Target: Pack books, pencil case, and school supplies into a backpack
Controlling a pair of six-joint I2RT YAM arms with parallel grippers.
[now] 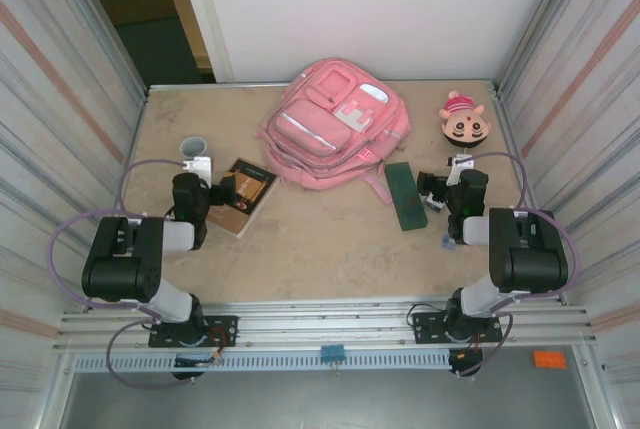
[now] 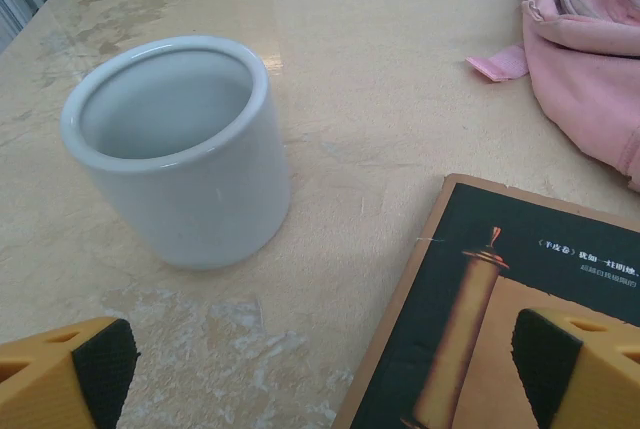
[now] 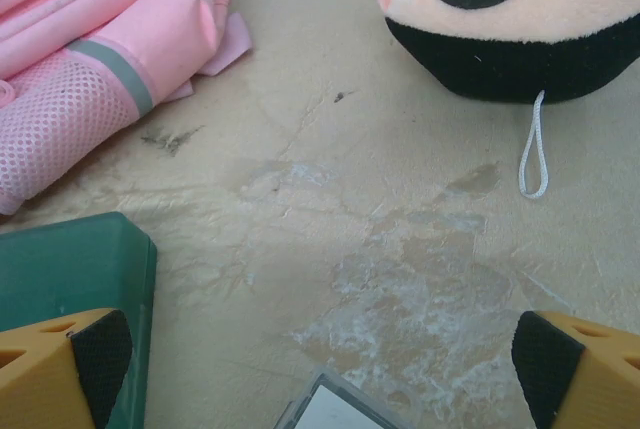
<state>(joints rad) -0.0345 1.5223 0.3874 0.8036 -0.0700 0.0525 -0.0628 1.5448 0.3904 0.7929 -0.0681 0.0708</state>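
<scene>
The pink backpack (image 1: 335,124) lies at the back centre of the table, its edge in the left wrist view (image 2: 590,59) and the right wrist view (image 3: 90,59). The brown-bordered book (image 1: 246,197) (image 2: 480,309) lies flat to its left. My left gripper (image 1: 222,188) (image 2: 325,379) hangs open over the book's near-left edge, holding nothing. The dark green pencil case (image 1: 405,196) (image 3: 70,269) lies right of centre. My right gripper (image 1: 435,191) (image 3: 320,374) is open beside it, above a small pale grey school-supplies item (image 3: 335,411).
A small grey cup (image 1: 192,148) (image 2: 180,149) stands upright just beyond the left gripper. A round cartoon-face toy (image 1: 463,121) (image 3: 520,19) sits at the back right. Ribbed metal walls close in both sides of the table (image 1: 330,249).
</scene>
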